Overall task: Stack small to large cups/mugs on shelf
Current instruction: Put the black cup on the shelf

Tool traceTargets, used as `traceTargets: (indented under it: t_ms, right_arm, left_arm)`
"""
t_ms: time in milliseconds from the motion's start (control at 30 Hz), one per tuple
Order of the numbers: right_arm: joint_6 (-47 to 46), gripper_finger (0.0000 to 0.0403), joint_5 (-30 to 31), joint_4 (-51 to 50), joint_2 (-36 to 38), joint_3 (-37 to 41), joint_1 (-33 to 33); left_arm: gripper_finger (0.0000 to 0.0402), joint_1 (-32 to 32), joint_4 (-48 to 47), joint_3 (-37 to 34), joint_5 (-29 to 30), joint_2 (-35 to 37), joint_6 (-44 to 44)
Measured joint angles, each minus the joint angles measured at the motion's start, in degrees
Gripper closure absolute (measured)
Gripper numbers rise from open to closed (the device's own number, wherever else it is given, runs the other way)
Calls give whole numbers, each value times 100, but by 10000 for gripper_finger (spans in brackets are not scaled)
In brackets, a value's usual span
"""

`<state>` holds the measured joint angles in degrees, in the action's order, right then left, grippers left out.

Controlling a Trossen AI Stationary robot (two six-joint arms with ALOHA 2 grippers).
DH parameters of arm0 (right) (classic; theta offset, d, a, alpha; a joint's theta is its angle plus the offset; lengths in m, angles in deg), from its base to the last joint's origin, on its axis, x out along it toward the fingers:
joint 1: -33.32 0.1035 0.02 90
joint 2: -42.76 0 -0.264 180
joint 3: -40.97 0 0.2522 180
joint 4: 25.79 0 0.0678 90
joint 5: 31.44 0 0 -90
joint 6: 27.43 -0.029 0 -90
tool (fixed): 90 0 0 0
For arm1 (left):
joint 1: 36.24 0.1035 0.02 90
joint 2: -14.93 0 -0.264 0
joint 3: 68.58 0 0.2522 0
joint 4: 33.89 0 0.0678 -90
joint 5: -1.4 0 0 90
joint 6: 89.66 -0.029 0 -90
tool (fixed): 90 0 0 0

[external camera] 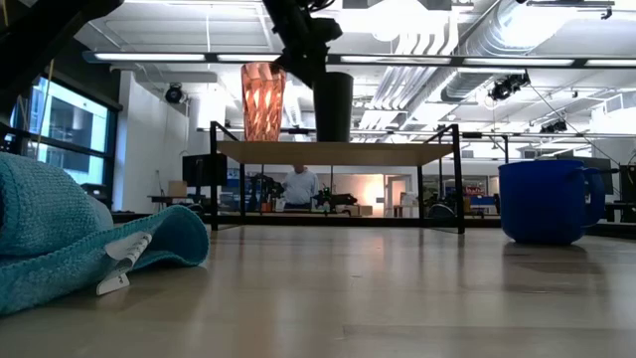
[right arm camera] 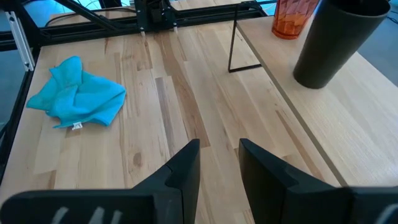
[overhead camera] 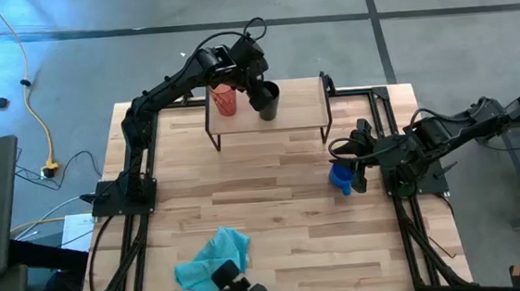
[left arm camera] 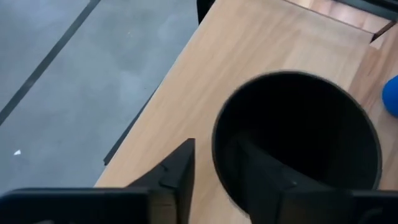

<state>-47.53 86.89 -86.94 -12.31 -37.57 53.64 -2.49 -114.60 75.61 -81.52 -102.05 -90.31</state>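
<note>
The left arm reaches across to the shelf [overhead camera: 286,97], its left gripper [left arm camera: 214,171] parted astride the rim of the black cup [overhead camera: 269,101], one finger inside and one outside, the cup standing on the shelf just beside the red tumbler [overhead camera: 225,99]. The right arm is held high over the tabletop's [overhead camera: 274,200] right side, its right gripper [right arm camera: 219,163] slightly parted and empty. The blue mug [overhead camera: 341,177] stands on the tabletop well below that gripper.

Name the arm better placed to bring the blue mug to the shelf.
Right. The right gripper hovers high above the level of the blue mug on the table, holding nothing. The left gripper is at the black cup on the shelf, one finger inside its rim.
</note>
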Motion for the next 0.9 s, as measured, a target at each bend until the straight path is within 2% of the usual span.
traceTargets:
  t_ms: [200,533,900]
  right_arm:
    - [0,300,-1,2,2,0,0]
    - [-87,300,-1,2,2,0,0]
    - [-109,300,-1,4,2,0,0]
  left_arm:
    - [265,-1,-52,0,97,0,3]
    - [264,-2,-24,0,408,0,89]
    - [264,0,119,0,432,0,199]
